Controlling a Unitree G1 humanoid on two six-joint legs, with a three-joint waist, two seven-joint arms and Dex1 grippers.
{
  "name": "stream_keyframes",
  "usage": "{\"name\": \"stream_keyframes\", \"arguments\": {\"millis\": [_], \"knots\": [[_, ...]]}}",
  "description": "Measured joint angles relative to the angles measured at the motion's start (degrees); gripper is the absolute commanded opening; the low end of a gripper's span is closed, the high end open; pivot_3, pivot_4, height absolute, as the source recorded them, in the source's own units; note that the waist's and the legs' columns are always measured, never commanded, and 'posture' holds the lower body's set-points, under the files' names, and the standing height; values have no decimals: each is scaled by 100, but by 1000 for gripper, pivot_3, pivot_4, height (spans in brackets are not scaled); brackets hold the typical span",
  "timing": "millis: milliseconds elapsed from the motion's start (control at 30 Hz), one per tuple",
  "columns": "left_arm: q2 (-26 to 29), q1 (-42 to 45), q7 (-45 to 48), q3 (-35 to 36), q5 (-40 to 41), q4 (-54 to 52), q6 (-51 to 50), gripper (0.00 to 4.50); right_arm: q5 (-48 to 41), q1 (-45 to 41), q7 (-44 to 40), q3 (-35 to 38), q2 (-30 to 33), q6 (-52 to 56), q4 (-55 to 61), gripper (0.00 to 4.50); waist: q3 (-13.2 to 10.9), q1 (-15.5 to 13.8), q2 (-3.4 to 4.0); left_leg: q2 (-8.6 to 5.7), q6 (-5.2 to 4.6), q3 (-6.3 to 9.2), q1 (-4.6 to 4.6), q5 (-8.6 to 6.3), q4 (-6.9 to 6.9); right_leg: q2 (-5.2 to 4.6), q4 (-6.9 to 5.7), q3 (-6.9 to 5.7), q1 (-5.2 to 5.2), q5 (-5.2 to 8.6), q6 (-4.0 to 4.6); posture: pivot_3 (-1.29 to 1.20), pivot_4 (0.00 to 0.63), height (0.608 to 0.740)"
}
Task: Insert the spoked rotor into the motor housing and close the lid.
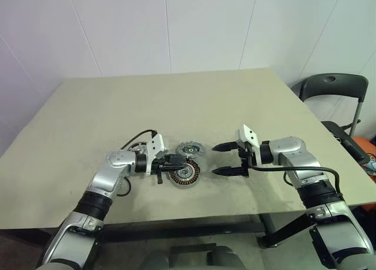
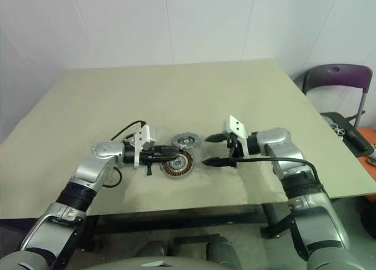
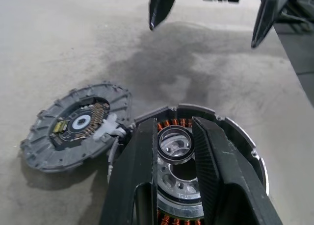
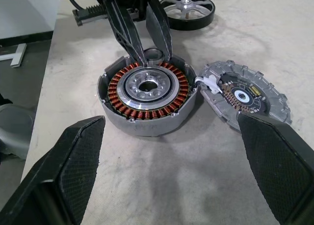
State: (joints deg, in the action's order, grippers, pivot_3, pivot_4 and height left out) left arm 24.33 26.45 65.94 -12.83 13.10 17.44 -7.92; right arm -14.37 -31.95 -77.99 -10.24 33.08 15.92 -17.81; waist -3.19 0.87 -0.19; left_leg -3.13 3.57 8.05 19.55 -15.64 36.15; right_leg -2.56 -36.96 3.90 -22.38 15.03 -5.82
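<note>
Round grey metal housing: copper windings, your left gripper pinching small black ring above it | right gripper wide, empty

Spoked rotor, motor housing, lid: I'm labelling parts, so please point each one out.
spoked rotor (image 4: 188,10), right wrist view, on its silver spokes.
motor housing (image 4: 147,118), right wrist view, on its copper windings.
lid (image 3: 73,127), left wrist view, on its inner face.

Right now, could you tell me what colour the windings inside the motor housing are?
Copper-orange, ringing the silver centre of the motor housing; clearest in the right wrist view.
</note>
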Motion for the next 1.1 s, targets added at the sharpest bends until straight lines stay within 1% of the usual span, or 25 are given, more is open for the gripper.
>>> {"name": "stream_keyframes", "arguments": {"millis": [533,767,933,1100], "knots": [[-271,58,43,-52,-256,447,457,685,-4,49,23,0,47,3,13,4500,0,-5,-1,-1,0,0,0,0,1,0,0,0,1,0,-1,0,0,740],[-344,97,47,-137,-300,511,458,685,-5,49,23,-1,56,3,13,4500,0,-1,-1,-1,0,1,0,0,1,0,0,0,0,0,-1,0,0,740],[-295,95,151,-160,-298,494,213,685,-5,49,23,-1,59,3,14,4500,0,-2,-1,-1,0,0,0,0,1,0,0,0,1,0,-2,0,0,740],[-250,82,145,-160,-304,473,213,685,-5,49,21,-1,60,3,14,4500,0,-2,-1,-1,0,1,0,0,1,0,0,0,0,0,-1,0,0,740]]}}
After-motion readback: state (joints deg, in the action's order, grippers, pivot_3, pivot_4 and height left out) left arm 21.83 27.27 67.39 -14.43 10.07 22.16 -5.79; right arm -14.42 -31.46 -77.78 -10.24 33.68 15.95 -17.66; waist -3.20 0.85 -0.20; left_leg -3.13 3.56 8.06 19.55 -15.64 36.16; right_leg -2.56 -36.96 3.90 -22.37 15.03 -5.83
